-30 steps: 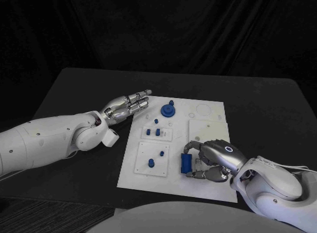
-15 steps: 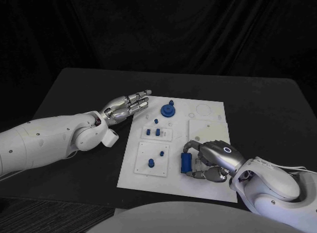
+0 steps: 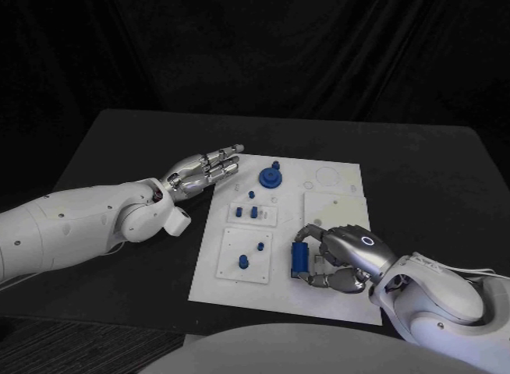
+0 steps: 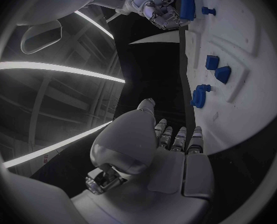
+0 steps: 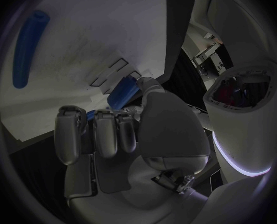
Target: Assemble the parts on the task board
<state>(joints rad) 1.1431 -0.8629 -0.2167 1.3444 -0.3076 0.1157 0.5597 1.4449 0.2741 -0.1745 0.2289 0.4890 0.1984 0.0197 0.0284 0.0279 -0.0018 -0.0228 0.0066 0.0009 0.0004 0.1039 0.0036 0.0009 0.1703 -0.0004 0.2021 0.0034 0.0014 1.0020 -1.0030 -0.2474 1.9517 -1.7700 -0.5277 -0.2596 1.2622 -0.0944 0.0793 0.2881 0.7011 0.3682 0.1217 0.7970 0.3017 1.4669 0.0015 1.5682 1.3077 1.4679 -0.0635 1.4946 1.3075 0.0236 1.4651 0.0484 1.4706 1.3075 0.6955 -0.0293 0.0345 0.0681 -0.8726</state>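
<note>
Head view: the right silver hand [image 3: 343,257] sits curled over the near right part of the white task board plate [image 3: 334,206], its fingers closed round a blue cylindrical bar [image 3: 300,259] that lies lengthwise on the board, just on the left-hand side of that hand. The step in hand looks like lifting this bar to seat it; to do it well the grip wants to be snug on the bar's two ends before any lift (a loose hold would let it roll). The left silver hand [image 3: 206,167] hovers flat with fingers stretched and apart, empty, just off the board's far left corner, near the round blue gear-like part [image 3: 272,178].

Left wrist view: that left hand [image 4: 170,149] is spread and holds nothing; beyond it along the board's edge [image 4: 250,79] stand small blue pegs [image 4: 201,95], and the right hand [image 4: 157,7] is seen closed on the bar.

Right wrist view: the right hand [image 5: 123,134] curls inward; a blue part shows just past its fingertips, and a second long blue piece [image 5: 28,47] lies apart on the board.

Against the frame a second ago, the bar and right hand have barely shifted; the left hand is unchanged.
</note>
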